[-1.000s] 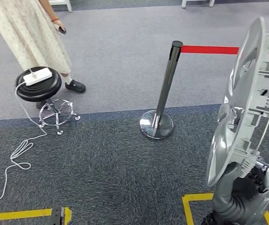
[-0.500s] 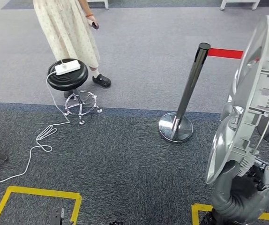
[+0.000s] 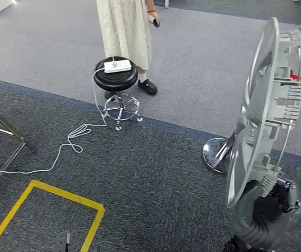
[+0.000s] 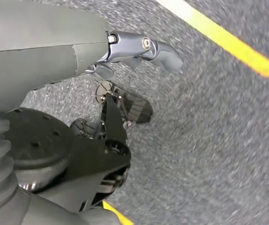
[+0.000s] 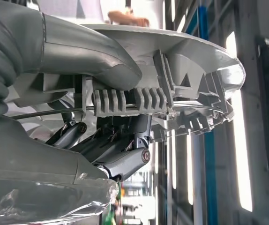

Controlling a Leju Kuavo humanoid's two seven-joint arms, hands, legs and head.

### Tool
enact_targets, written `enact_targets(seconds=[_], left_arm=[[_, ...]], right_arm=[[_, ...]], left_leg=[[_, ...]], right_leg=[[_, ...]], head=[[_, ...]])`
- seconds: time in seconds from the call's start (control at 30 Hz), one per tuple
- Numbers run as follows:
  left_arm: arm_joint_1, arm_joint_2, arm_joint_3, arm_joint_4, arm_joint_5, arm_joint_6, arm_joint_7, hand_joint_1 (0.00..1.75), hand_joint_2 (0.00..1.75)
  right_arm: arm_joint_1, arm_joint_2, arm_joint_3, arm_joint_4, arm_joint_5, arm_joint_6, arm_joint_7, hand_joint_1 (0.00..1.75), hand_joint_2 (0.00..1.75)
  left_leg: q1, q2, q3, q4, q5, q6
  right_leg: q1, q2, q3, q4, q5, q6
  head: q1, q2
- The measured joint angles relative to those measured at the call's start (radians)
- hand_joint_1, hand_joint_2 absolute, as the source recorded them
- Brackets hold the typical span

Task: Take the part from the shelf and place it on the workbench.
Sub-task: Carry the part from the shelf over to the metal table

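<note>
A power strip (image 3: 117,65) lies on the stool (image 3: 116,79), a person (image 3: 126,26) just behind it.

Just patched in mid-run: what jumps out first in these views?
The big silver-grey part, held upright in the right hand, dominates the right of the head view. Beyond it, a person stands behind a black stool carrying a white power strip, near yellow floor tape.
</note>
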Motion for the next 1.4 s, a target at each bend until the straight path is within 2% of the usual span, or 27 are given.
enact_targets(seconds=[0.07, 0.13, 0.17, 0.23, 0.3, 0.37, 0.43, 0.47, 0.5, 0.53, 0.6, 0.67, 0.73, 0.8, 0.83, 0.9, 0.93, 0.97, 1.0, 1.03, 1.1, 1.17, 1.23, 1.27, 1.3, 1.33, 1.4], left_arm=[[0.002, 0.001, 0.000, -0.001, -0.003, 0.003, 0.000, 0.00, 1.75], [0.003, 0.005, 0.000, -0.003, -0.009, 0.006, 0.000, 0.00, 1.75], [0.006, 0.007, 0.000, -0.005, -0.012, 0.007, 0.000, 0.00, 1.75], [0.015, 0.011, 0.000, -0.008, -0.017, 0.009, 0.000, 0.00, 1.75], [0.022, 0.012, 0.000, -0.012, -0.019, 0.010, 0.000, 0.00, 1.75], [0.022, 0.011, 0.000, -0.015, -0.019, 0.010, 0.000, 0.00, 1.75], [0.021, 0.010, 0.000, -0.018, -0.020, 0.008, 0.000, 0.00, 1.75], [0.022, 0.010, -0.001, -0.019, -0.021, 0.008, 0.000, 0.00, 1.75], [0.023, 0.009, -0.001, -0.020, -0.022, 0.007, 0.001, 0.00, 1.75], [0.023, 0.010, -0.001, -0.020, -0.023, 0.007, 0.001, 0.00, 1.75], [0.021, 0.009, -0.002, -0.023, -0.025, 0.006, 0.001, 0.00, 1.75], [0.016, 0.009, -0.002, -0.024, -0.027, 0.003, 0.001, 0.00, 1.75], [0.015, 0.008, -0.003, -0.025, -0.027, 0.001, 0.001, 0.00, 1.75], [0.018, 0.008, -0.003, -0.026, -0.027, 0.001, 0.001, 0.00, 1.75], [0.017, 0.008, -0.003, -0.026, -0.027, 0.000, 0.001, 0.00, 1.75], [0.016, 0.007, -0.003, -0.026, -0.027, -0.002, 0.001, 0.00, 1.75], [0.015, 0.007, -0.003, -0.026, -0.027, -0.004, 0.000, 0.00, 1.75], [0.015, 0.007, -0.003, -0.026, -0.026, -0.006, -0.001, 0.00, 1.75], [0.014, 0.007, -0.003, -0.026, -0.026, -0.007, -0.002, 0.00, 1.75], [0.014, 0.007, -0.003, -0.026, -0.025, -0.008, -0.004, 0.00, 1.75], [0.013, 0.006, -0.003, -0.026, -0.025, -0.009, -0.007, 0.00, 1.75], [0.010, 0.006, -0.003, -0.026, -0.023, -0.009, -0.011, 0.00, 1.75], [0.010, 0.005, -0.002, -0.026, -0.018, -0.009, -0.019, 0.00, 1.75], [0.012, 0.004, -0.002, -0.026, -0.014, -0.008, -0.024, 0.00, 1.75], [0.012, 0.004, -0.002, -0.026, -0.011, -0.007, -0.028, 0.00, 1.75], [0.010, 0.004, -0.002, -0.026, -0.009, -0.007, -0.031, 0.00, 1.75], [0.005, 0.003, -0.001, -0.026, -0.004, -0.007, -0.035, 0.00, 1.75]], right_arm=[[0.002, 0.000, 0.000, 0.000, -0.002, 0.001, 0.000, 1.75, 1.75], [0.006, 0.000, 0.000, -0.001, -0.006, 0.004, -0.001, 1.75, 1.75], [0.010, 0.000, 0.001, -0.001, -0.009, 0.006, -0.002, 1.75, 1.75], [0.017, 0.000, 0.002, -0.002, -0.017, 0.009, -0.003, 1.75, 1.75], [0.024, 0.001, 0.004, -0.002, -0.024, 0.012, -0.005, 1.75, 1.75], [0.032, 0.003, 0.004, -0.003, -0.027, 0.014, -0.010, 1.75, 1.75], [0.038, 0.003, 0.004, -0.003, -0.029, 0.018, -0.016, 1.75, 1.75], [0.039, 0.003, 0.004, -0.003, -0.029, 0.019, -0.018, 1.75, 1.75], [0.039, 0.003, 0.004, -0.003, -0.029, 0.021, -0.020, 1.75, 1.75], [0.039, 0.003, 0.004, -0.004, -0.029, 0.022, -0.021, 1.75, 1.75], [0.040, 0.004, 0.003, -0.006, -0.027, 0.026, -0.024, 1.75, 1.75], [0.042, 0.005, 0.003, -0.010, -0.025, 0.029, -0.026, 1.75, 1.75], [0.042, 0.006, 0.003, -0.012, -0.024, 0.029, -0.027, 1.75, 1.75], [0.042, 0.006, 0.002, -0.014, -0.024, 0.030, -0.027, 1.75, 1.75], [0.043, 0.006, 0.002, -0.015, -0.024, 0.030, -0.028, 1.75, 1.75], [0.043, 0.006, 0.002, -0.016, -0.024, 0.031, -0.029, 1.75, 1.75], [0.044, 0.006, 0.002, -0.016, -0.024, 0.032, -0.030, 1.75, 1.75], [0.044, 0.006, 0.002, -0.016, -0.024, 0.033, -0.030, 1.75, 1.75], [0.044, 0.006, 0.002, -0.016, -0.024, 0.033, -0.032, 1.75, 1.75], [0.043, 0.006, 0.002, -0.016, -0.025, 0.033, -0.033, 1.75, 1.75], [0.042, 0.006, 0.002, -0.016, -0.026, 0.033, -0.036, 1.75, 1.75], [0.041, 0.006, 0.002, -0.016, -0.029, 0.033, -0.038, 1.75, 1.75], [0.039, 0.006, 0.001, -0.016, -0.033, 0.033, -0.039, 1.75, 1.75], [0.037, 0.006, 0.000, -0.016, -0.037, 0.033, -0.039, 1.75, 1.75], [0.036, 0.006, -0.001, -0.016, -0.039, 0.033, -0.039, 1.75, 1.75], [0.034, 0.006, -0.002, -0.016, -0.041, 0.033, -0.039, 1.75, 1.75], [0.033, 0.006, -0.006, -0.017, -0.043, 0.033, -0.039, 1.75, 1.75]], left_leg=[[0.003, -0.032, 0.001, 0.002, 0.001, -0.007], [0.004, -0.058, -0.007, 0.007, 0.004, -0.019], [0.005, -0.068, -0.012, 0.008, 0.006, -0.026], [0.009, -0.082, -0.021, 0.006, 0.012, -0.038], [0.007, -0.044, -0.037, 0.035, -0.010, -0.048], [0.003, 0.017, -0.089, 0.146, -0.075, -0.055], [0.004, 0.038, -0.150, 0.276, -0.129, -0.059], [0.004, 0.040, -0.159, 0.299, -0.129, -0.059], [0.004, 0.043, -0.147, 0.281, -0.110, -0.057], [0.003, 0.051, -0.116, 0.228, -0.079, -0.054], [-0.005, 0.098, -0.037, 0.089, -0.027, -0.042], [-0.013, 0.129, -0.001, 0.017, -0.014, -0.030], [-0.013, 0.109, -0.003, 0.009, -0.014, -0.020], [-0.007, 0.085, 0.000, 0.004, -0.010, -0.011], [-0.003, 0.074, 0.002, 0.001, -0.008, -0.007], [0.000, 0.050, 0.001, 0.001, -0.006, -0.003], [0.001, 0.036, 0.001, 0.002, -0.006, -0.002], [0.001, 0.022, 0.001, 0.002, -0.006, -0.002], [0.002, 0.007, 0.002, 0.002, -0.006, -0.003], [0.004, -0.009, 0.004, 0.003, -0.006, -0.005], [0.006, -0.040, 0.004, 0.007, -0.006, -0.015], [0.007, -0.065, -0.006, 0.012, -0.003, -0.029], [0.011, -0.086, -0.016, 0.009, 0.005, -0.041], [0.012, -0.086, -0.019, 0.009, 0.005, -0.046], [0.011, -0.068, -0.026, 0.021, -0.003, -0.050], [0.009, -0.041, -0.042, 0.050, -0.023, -0.054], [0.005, 0.021, -0.103, 0.175, -0.089, -0.061]], right_leg=[[-0.009, 0.035, 0.064, -0.138, 0.071, 0.003], [-0.017, 0.080, 0.110, -0.236, 0.100, 0.001], [-0.017, 0.090, 0.116, -0.249, 0.099, -0.004], [-0.014, 0.072, 0.114, -0.251, 0.102, -0.019], [-0.015, 0.048, 0.115, -0.253, 0.106, -0.033], [-0.013, 0.019, 0.114, -0.255, 0.106, -0.042], [-0.009, -0.011, 0.113, -0.255, 0.104, -0.046], [-0.008, -0.026, 0.114, -0.255, 0.103, -0.046], [-0.007, -0.039, 0.115, -0.255, 0.102, -0.046], [-0.006, -0.052, 0.117, -0.255, 0.101, -0.045], [-0.001, -0.073, 0.122, -0.253, 0.096, -0.040], [0.006, -0.093, 0.126, -0.254, 0.091, -0.032], [0.008, -0.114, 0.131, -0.258, 0.088, -0.022], [0.005, -0.086, 0.127, -0.237, 0.069, -0.011], [0.003, -0.058, 0.110, -0.198, 0.046, -0.005], [0.000, -0.011, 0.044, -0.061, -0.019, 0.002], [0.000, -0.005, 0.010, 0.004, -0.041, 0.003], [-0.001, -0.003, -0.011, 0.039, -0.045, 0.004], [-0.001, -0.002, -0.013, 0.034, -0.027, 0.004], [-0.004, 0.002, 0.005, -0.013, 0.008, 0.004], [-0.015, 0.046, 0.071, -0.160, 0.079, 0.009], [-0.023, 0.088, 0.108, -0.242, 0.102, 0.007], [-0.021, 0.082, 0.107, -0.244, 0.100, -0.007], [-0.021, 0.070, 0.106, -0.244, 0.102, -0.015], [-0.021, 0.057, 0.106, -0.245, 0.104, -0.023], [-0.021, 0.043, 0.106, -0.246, 0.105, -0.029], [-0.018, 0.013, 0.104, -0.247, 0.105, -0.038]], head=[[0.000, 0.000], [0.000, 0.000], [0.000, 0.000], [0.000, 0.000], [-0.007, 0.000], [-0.019, 0.000], [-0.024, 0.000], [-0.025, 0.000], [-0.026, 0.000], [-0.027, 0.000], [-0.032, 0.000], [-0.034, 0.000], [-0.033, 0.000], [-0.031, 0.000], [-0.029, 0.000], [-0.026, 0.000], [-0.026, 0.000], [-0.026, 0.000], [-0.026, 0.000], [-0.026, 0.000], [-0.025, 0.000], [-0.024, 0.000], [-0.025, 0.000], [-0.026, 0.000], [-0.029, 0.000], [-0.034, 0.000], [-0.044, 0.000]])
